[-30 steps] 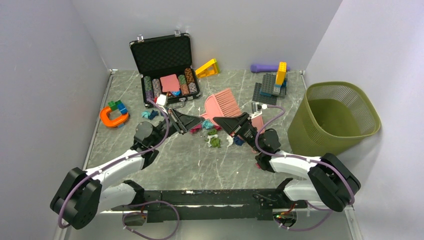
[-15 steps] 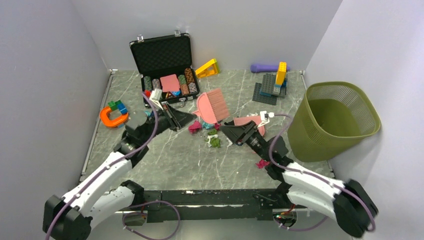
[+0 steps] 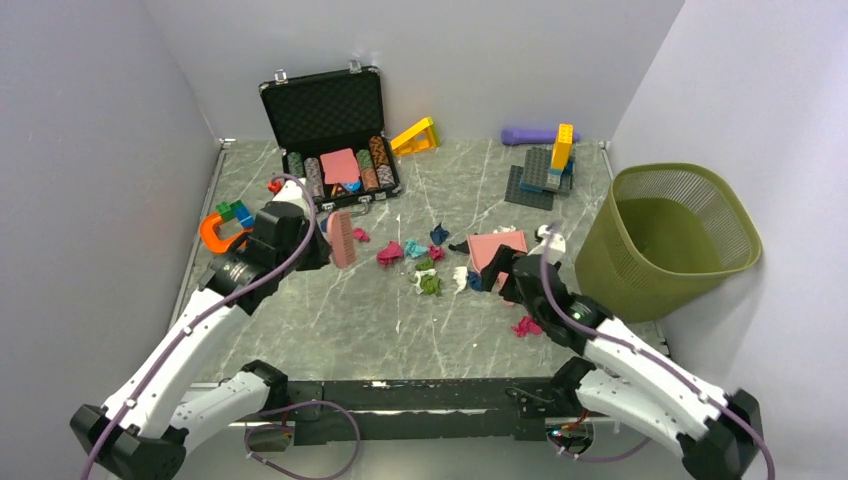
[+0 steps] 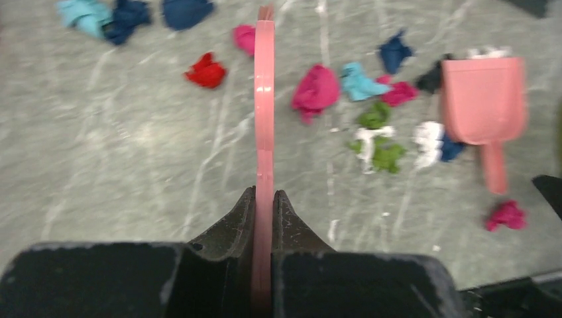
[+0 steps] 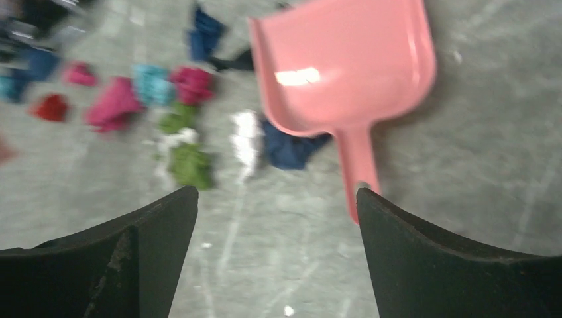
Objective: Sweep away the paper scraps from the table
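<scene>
Now the right gripper (image 5: 275,195) has let go: jaws spread wide, hovering over the handle of the dustpan (image 5: 344,73), which lies flat on the table (image 3: 400,330). One magenta wad (image 3: 525,326) strays nearer the arms. The paper scraps (image 3: 425,270) mostly sit in a loose bunch at the pan's left edge. The left gripper (image 4: 264,199) pinches the brush (image 4: 264,99) on edge, swung out left toward the case (image 3: 325,120). Nothing is swept yet; the pan probably needs regrasping.

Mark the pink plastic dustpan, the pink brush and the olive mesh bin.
pink plastic dustpan (image 5: 344,66), right wrist view, scoop floor.
pink brush (image 4: 264,119), left wrist view, narrow edge.
olive mesh bin (image 3: 612,272), top view, outer wall.
</scene>
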Robot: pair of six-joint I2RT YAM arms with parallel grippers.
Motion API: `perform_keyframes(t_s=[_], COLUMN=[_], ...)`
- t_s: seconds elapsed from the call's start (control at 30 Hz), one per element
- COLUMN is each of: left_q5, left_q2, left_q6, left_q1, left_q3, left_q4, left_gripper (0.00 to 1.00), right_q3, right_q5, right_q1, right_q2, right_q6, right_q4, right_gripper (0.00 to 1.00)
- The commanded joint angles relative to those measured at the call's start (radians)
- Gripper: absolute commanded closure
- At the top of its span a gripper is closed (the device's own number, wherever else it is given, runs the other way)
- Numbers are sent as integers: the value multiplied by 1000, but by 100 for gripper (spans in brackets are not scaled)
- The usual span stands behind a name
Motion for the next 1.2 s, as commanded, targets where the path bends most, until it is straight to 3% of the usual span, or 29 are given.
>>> perform_keyframes(t_s=[0.0, 0.07, 0.17, 0.4, 0.6, 0.9, 1.17], left_q5=[-248, -296, -332, -437, -523, -657, -687], left_q2=[50, 59, 51, 8, -18, 38, 47], left_q6=[53, 52, 70, 92, 131, 135, 167], left_q1=[5, 5, 7, 11, 12, 13, 28], left_q3=[115, 139, 147, 149, 151, 197, 207], left_q4=[-188, -214, -214, -224, -216, -276, -257], left_gripper=[100, 100, 100, 100, 100, 100, 100], right_q3=[89, 122, 134, 84, 102, 128, 118], right_q5=[125, 155, 156, -31, -131, -192, -207], right_q1=[2, 0, -41, -198, -219, -220, -220], right_q2=[192, 302, 431, 492, 543, 586, 536], right_q6=[-24, -13, -25, -126, -189, -232, -252], right_q4=[-193, -209, -187, -29, 37, 40, 9], right_gripper=[14, 20, 23, 23, 30, 48, 74])
